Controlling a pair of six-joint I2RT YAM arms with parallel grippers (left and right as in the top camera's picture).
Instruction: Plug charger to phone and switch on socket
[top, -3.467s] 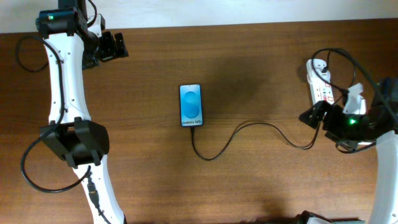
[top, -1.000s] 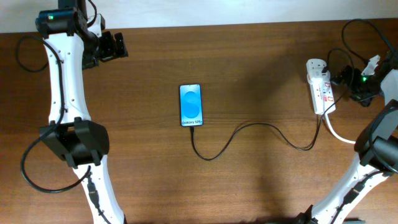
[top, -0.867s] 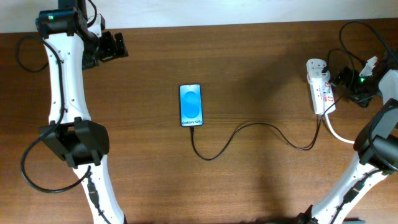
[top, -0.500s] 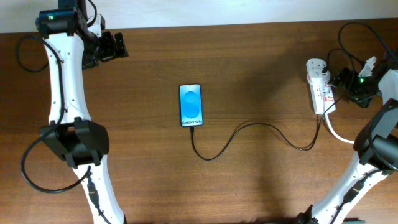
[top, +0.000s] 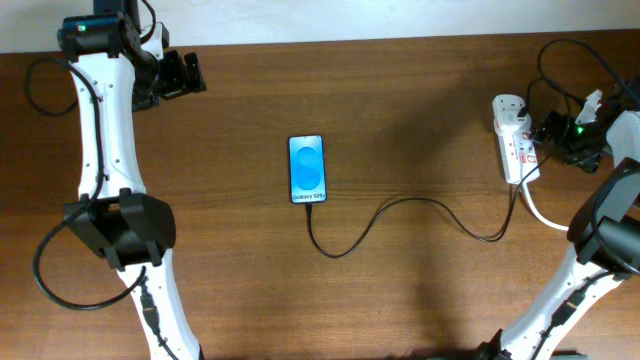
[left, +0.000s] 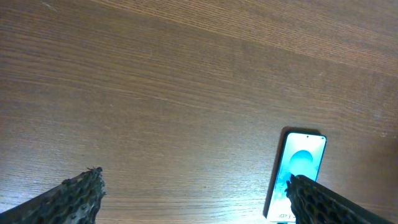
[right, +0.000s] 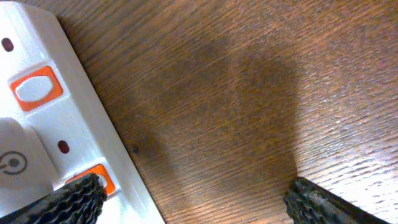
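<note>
The phone (top: 307, 169) lies screen up at the table's middle, its blue screen lit; it also shows in the left wrist view (left: 300, 172). The thin black charger (top: 400, 203) runs from the phone's bottom edge in a curve to the white socket (top: 514, 140) at the far right. My right gripper (top: 546, 128) is open, just right of the socket; in the right wrist view its left finger lies over a red-framed switch (right: 99, 177) of the socket (right: 43, 134), gripper (right: 199, 202) empty. My left gripper (top: 193, 73) is open and empty at the back left, gripper (left: 199, 199) well away from the phone.
A thick white cord (top: 545, 215) leaves the socket's near end toward the right. A second red-framed switch (right: 36, 87) shows on the socket. The robots' black wires loop near the right arm (top: 560, 55) and the left arm (top: 40, 85).
My right arm has swung from in front of the socket up to its right side, then settled there. Phone, charger and left arm have not moved.
</note>
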